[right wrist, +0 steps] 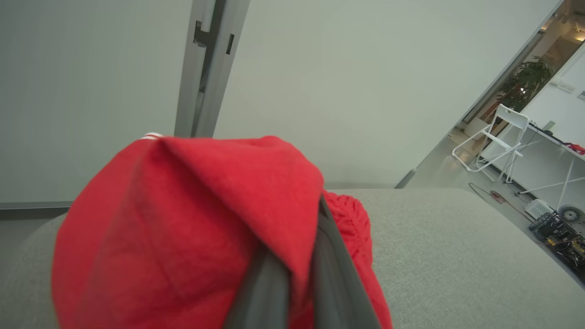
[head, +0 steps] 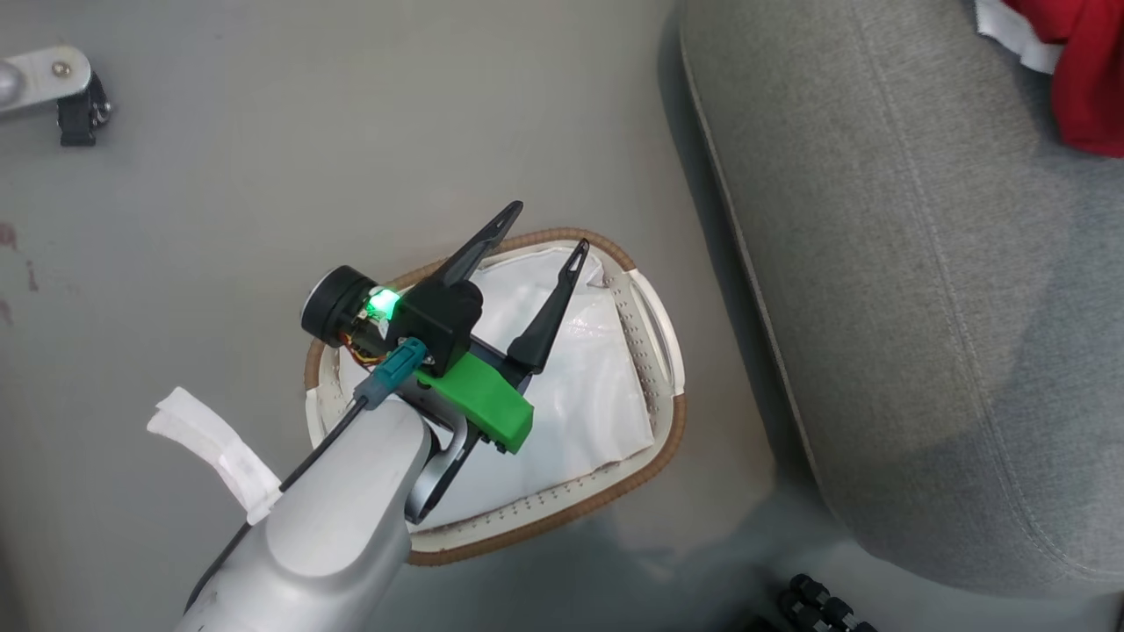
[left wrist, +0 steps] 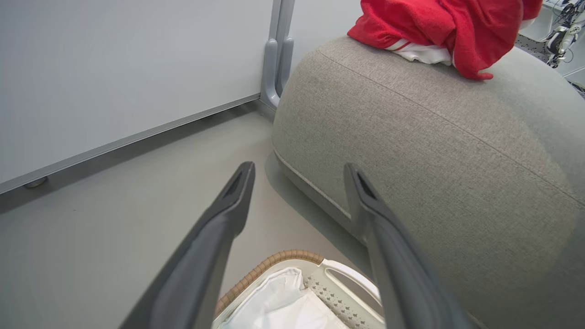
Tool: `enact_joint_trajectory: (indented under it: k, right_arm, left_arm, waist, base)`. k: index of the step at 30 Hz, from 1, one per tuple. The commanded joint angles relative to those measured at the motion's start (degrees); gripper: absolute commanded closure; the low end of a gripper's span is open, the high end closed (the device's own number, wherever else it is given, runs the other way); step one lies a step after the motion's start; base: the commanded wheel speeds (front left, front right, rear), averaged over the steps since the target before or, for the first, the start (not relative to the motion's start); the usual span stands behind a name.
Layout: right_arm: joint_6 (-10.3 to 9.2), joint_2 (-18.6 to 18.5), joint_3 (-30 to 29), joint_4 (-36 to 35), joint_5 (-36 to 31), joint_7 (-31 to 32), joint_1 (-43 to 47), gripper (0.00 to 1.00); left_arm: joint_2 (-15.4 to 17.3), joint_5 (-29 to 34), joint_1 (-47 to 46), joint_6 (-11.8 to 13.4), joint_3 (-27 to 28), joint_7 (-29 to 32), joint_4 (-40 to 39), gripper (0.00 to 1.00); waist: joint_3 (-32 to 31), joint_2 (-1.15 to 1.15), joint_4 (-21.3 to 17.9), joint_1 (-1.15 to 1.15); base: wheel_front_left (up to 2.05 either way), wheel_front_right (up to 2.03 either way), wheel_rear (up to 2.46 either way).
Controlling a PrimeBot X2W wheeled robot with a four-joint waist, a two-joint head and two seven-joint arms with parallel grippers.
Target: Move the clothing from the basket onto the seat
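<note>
Red fabric clothing [right wrist: 183, 228] is bunching in clenched jaws of right gripper [right wrist: 301, 269], grey upholstered seat [right wrist: 457, 256] beneath. Left gripper [head: 547, 228] is gaping. Open fully before withdrawing.

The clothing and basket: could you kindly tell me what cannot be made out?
- Head view: the red clothing on the seat is cut off by the top right corner.
- Head view: the left gripper and its forearm cover part of the white liner in the basket.
- Right wrist view: clothing hides the fingertips of the right gripper.
</note>
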Motion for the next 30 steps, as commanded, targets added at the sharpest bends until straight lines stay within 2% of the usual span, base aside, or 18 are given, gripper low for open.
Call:
enact_joint_trajectory:
  k: [1,7,13,14,15,16,17,18,26,30]
  right_arm:
    - [-0.08,0.5,-0.6,0.9,-0.8,-0.1,0.5,1.00]
    - [-0.08,2.8,-2.2,4.2,-2.2,-0.1,1.1,1.00]
    - [-0.08,4.2,-2.4,4.9,-3.2,-0.1,2.1,1.00]
    - [-0.08,4.4,-2.5,4.7,-3.3,-0.1,2.4,0.98]
    - [-0.08,4.6,-2.4,4.5,-3.5,-0.1,2.7,0.78]
    - [-0.08,4.8,-2.5,4.1,-3.6,-0.1,3.2,0.78]
    - [-0.08,5.0,-2.5,3.8,-3.7,0.0,3.5,0.20]
    - [-0.08,5.3,-2.3,3.3,-3.8,-0.1,4.1,0.00]
    - [-0.08,7.8,-0.4,1.0,-4.3,-0.1,9.7,0.00]
    - [-0.08,7.9,2.0,-0.1,-4.3,-0.1,12.3,0.00]
  left_arm:
    - [0.5,0.2,-1.2,0.4,0.4,0.0,-0.3,0.00]
    - [1.0,0.4,-1.3,0.9,0.5,0.0,-0.6,0.00]
    - [1.2,0.1,-0.9,0.9,0.6,0.0,-0.2,0.00]
    - [1.3,0.0,-0.7,0.9,0.6,0.0,-0.1,0.00]
    - [1.4,0.0,-0.6,0.9,0.7,0.0,-0.2,0.00]
    - [1.5,-0.1,-0.3,0.9,0.8,0.0,-0.3,0.00]
    - [1.5,-0.2,-0.1,0.9,0.8,0.0,-0.3,0.00]
    - [1.5,-0.3,0.2,0.8,1.0,0.0,-0.3,0.00]
    - [0.6,-1.2,2.9,0.7,2.5,0.0,-0.4,0.00]
    - [-0.1,-1.7,4.7,0.7,3.8,0.0,-0.2,0.00]
  waist:
    - [4.5,-0.01,2.4,-0.01]
    - [5.7,-0.01,2.2,-0.01]
    - [5.3,-0.01,1.7,-0.01]
    - [4.9,-0.01,1.5,-0.01]
    - [4.6,-0.01,1.3,-0.01]
    - [4.1,-0.01,1.1,-0.01]
    - [3.7,-0.01,1.0,-0.01]
    - [3.1,-0.01,0.7,-0.01]
    - [-3.5,-0.01,-0.7,-0.01]
    - [-7.9,-0.01,-0.7,-0.01]
  base:
    - [0.00,0.00,0.00]
    - [0.00,0.00,0.00]
    - [0.00,0.00,0.00]
    - [0.00,0.00,0.00]
    - [0.00,0.00,0.00]
    - [0.00,0.00,0.00]
    - [0.00,0.00,0.00]
    - [0.00,0.00,0.00]
    - [0.00,0.00,0.00]
    - [0.00,0.00,0.00]
